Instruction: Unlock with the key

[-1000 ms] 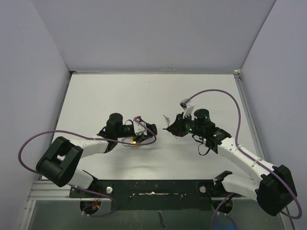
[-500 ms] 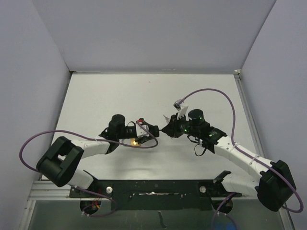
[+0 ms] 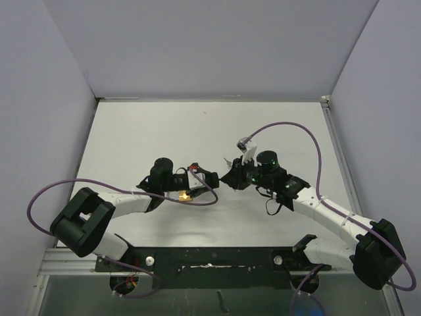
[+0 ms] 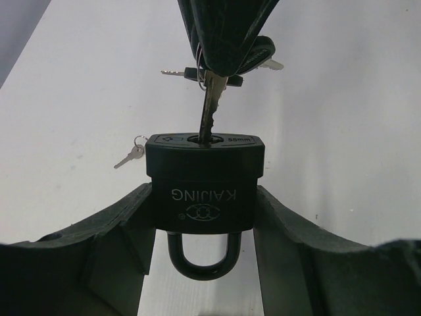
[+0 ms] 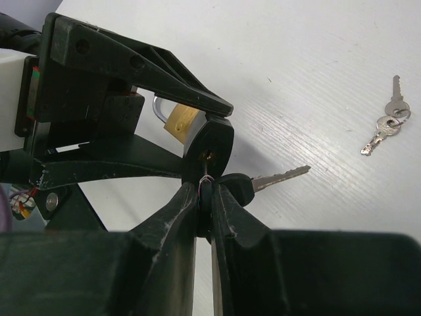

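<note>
My left gripper (image 4: 204, 197) is shut on a black padlock (image 4: 204, 181) marked KAIJING and holds it by its sides above the table. The shackle (image 4: 202, 260) sits closed in the body. My right gripper (image 5: 206, 191) is shut on the black head of a key. The key's blade (image 4: 212, 112) stands in the padlock's keyhole. A second key (image 5: 279, 178) on the same ring sticks out to the right. In the top view the two grippers meet at the table's middle, left gripper (image 3: 205, 178) against right gripper (image 3: 230, 179).
A brass padlock (image 5: 179, 122) lies on the table under the left gripper and also shows in the top view (image 3: 184, 195). A pair of small silver keys (image 5: 385, 125) lies loose on the white table, also in the left wrist view (image 4: 130, 153).
My right gripper has moved left with the key until it meets the black padlock. The left gripper has shifted slightly right. The gap between them has closed.
</note>
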Robot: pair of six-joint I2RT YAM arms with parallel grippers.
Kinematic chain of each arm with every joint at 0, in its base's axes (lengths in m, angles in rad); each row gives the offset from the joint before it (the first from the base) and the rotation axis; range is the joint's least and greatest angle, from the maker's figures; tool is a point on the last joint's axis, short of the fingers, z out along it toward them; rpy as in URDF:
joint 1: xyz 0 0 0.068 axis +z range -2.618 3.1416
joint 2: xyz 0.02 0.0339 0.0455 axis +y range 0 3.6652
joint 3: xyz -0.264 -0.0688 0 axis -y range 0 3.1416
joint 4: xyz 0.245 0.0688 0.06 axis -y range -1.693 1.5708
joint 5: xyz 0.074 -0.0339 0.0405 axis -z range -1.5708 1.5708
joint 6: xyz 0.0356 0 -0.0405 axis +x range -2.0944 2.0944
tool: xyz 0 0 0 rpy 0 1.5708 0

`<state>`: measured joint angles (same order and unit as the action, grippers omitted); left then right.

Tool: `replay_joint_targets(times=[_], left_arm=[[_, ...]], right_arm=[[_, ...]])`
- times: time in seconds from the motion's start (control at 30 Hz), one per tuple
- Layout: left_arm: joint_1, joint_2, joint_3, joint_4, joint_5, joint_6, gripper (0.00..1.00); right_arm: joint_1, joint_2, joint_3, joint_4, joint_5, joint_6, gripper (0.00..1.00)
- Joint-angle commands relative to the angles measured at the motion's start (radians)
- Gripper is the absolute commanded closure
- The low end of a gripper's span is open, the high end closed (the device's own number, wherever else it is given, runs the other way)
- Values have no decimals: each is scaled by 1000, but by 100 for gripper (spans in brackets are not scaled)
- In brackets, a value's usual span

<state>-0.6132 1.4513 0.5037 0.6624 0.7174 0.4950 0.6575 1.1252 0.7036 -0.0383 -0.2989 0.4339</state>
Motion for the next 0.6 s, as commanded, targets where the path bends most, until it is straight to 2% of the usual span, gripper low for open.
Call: replay_joint_targets(times=[0.0,0.4,0.57], left_arm=[[-12,-54,22,100,6,20,100],[-45,-86,-14,180,-70,38,100],[-69,-105,-39,242,-160,52,100]], right_arm=[[11,7,44,67,12,4,100],[14,26,43,60,35,21,100],[13,51,58,45,36,37,100]])
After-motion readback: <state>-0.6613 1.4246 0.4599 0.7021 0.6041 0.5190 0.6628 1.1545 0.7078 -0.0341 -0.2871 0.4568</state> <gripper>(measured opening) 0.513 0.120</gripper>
